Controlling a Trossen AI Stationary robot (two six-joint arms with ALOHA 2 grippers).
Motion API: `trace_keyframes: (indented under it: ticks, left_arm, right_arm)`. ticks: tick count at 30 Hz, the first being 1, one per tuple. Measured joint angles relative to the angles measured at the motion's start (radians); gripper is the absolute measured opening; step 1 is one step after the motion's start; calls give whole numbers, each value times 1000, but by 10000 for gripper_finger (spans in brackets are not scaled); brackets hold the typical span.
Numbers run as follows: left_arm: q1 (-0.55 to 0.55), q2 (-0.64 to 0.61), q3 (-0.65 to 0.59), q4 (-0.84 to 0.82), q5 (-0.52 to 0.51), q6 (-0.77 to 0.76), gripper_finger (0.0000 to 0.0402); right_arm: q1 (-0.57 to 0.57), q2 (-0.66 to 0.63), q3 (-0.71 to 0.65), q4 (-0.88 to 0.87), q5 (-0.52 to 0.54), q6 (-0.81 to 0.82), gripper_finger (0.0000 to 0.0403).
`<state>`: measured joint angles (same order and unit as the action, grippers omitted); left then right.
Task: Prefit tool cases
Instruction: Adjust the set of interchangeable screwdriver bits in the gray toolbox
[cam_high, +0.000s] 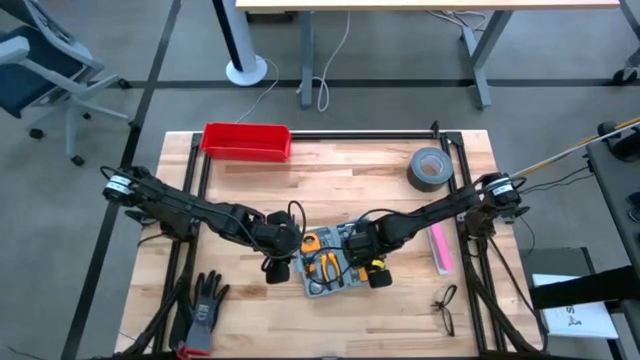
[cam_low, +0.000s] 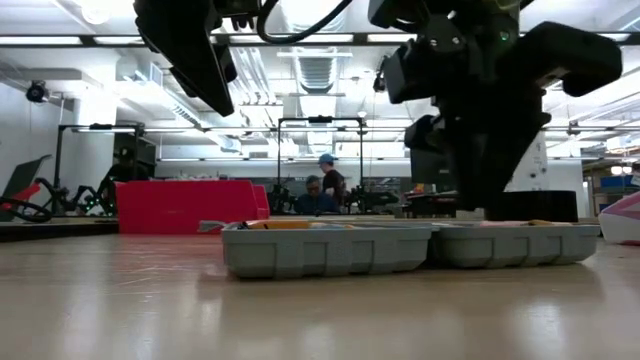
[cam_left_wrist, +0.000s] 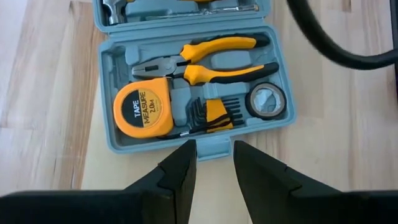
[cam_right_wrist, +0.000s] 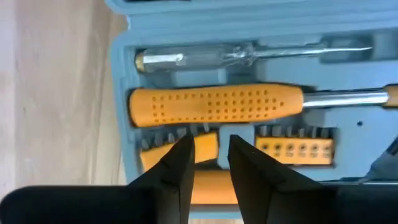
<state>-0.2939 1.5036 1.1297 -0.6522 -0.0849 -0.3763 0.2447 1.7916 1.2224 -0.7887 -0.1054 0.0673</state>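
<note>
**High view: both hands over the open tool case**

High view shows the tool case (cam_high: 332, 262) lying open and flat on the tabletop (cam_high: 330, 180), well apart from the red bin (cam_high: 246, 141) and nearer than it to the front edge. The left hand (cam_high: 281, 262) hangs just beside the case's left edge, fingers parted a little and holding nothing. The right hand (cam_high: 374, 268) hovers over the case's right half, above the orange screwdriver (cam_right_wrist: 214, 106), fingers likewise slightly apart and empty.

To do this step well, each hand should probably press its tools squarely down into their moulded slots, without shifting the case.

The opened case's long axis runs left to right, interior facing up, hinge between the halves.
</note>
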Motion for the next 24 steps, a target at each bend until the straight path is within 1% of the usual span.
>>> trace_keyframes:
  ticks: [5,15,19,22,24]
  left_arm:
    - [0,0,0,-1,0,0,114]
    - [0,0,0,-1,0,0,114]
    - [0,0,0,-1,0,0,114]
    - [0,0,0,-4,0,0,114]
    - [0,-1,0,-13,0,0,114]
  right_arm:
    - [25,0,0,-39,-20,-6,77]
    - [51,-1,0,-34,-34,-7,94]
    - [52,19,-15,15,-35,-13,90]
    - [48,59,-44,63,-69,-16,84]
    - [47,71,-56,80,-67,-17,80]
